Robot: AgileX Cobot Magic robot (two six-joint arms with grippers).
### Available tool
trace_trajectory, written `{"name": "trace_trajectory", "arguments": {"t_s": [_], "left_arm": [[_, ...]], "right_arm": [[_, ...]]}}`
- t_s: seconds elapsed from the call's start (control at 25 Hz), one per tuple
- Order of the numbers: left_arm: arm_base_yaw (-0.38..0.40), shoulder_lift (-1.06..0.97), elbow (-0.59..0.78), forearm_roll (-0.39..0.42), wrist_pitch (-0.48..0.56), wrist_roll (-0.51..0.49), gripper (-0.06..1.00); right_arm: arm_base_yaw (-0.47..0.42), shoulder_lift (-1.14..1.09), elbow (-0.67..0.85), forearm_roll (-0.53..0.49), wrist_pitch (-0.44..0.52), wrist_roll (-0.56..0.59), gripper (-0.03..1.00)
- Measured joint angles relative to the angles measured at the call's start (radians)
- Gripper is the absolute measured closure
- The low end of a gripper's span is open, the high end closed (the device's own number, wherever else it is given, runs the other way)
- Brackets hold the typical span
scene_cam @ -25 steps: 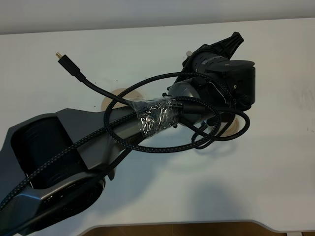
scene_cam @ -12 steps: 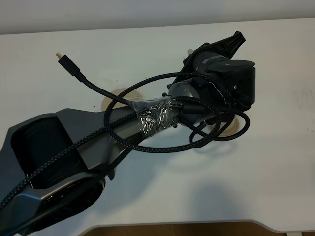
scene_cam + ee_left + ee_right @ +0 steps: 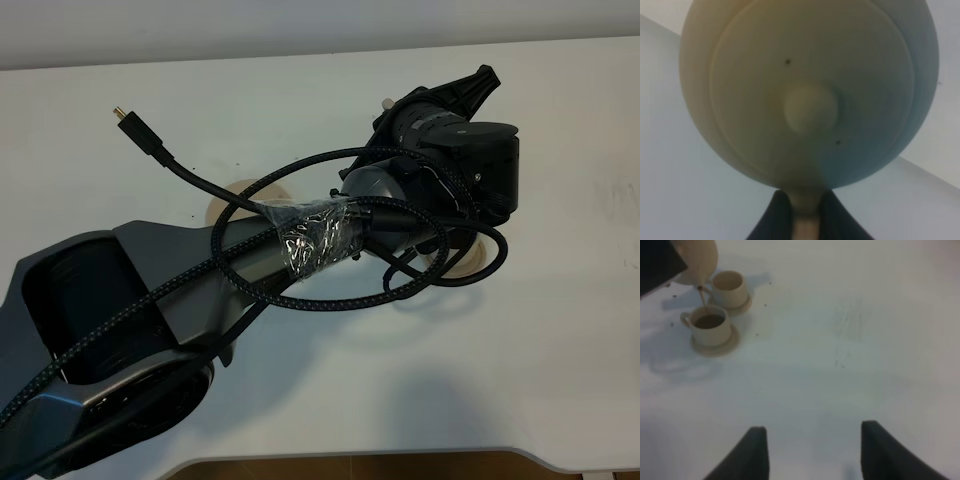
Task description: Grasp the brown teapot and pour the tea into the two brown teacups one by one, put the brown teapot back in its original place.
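**First pour under way**

Exterior high: Most of the view is blocked by the left arm (image 3: 150, 290), stretched over the table (image 3: 560, 330) to right of centre, and whatever it holds is hidden beneath it. A tan saucer rim (image 3: 228, 190), judged to be the original place, is seen beside the arm, well apart from the wrist.

Left wrist: The frame is filled by the brown teapot (image 3: 810, 75), lid toward the camera. Its handle is clamped in the left gripper (image 3: 805, 225).

Right wrist: The right gripper (image 3: 812, 455) is spread wide and empty above the table. Farther off, the teapot is tipped and a thin stream of tea (image 3: 702, 295) falls into the nearer teacup (image 3: 710, 322), which is already dark inside. The second teacup (image 3: 730, 287), just beside it, looks pale inside and is judged unfilled.

Next, the pot should be levelled, its spout moved over the second teacup, and then tilted gently again.
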Motion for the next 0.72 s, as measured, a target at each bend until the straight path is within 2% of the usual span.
{"name": "trace_trajectory", "arguments": {"t_s": [0.12, 0.4, 0.72], "left_arm": [[0.0, 0.0, 0.0, -0.012, 0.0, 0.0, 0.84], [0.001, 0.0, 0.0, -0.105, 0.022, -0.011, 0.84], [0.01, 0.0, 0.0, -0.142, 0.059, -0.106, 0.84]], "right_arm": [[0.0, 0.0, 0.0, 0.0, 0.0, 0.0, 0.53], [0.0, 0.0, 0.0, 0.0, 0.0, 0.0, 0.53], [0.0, 0.0, 0.0, 0.0, 0.0, 0.001, 0.53]]}}
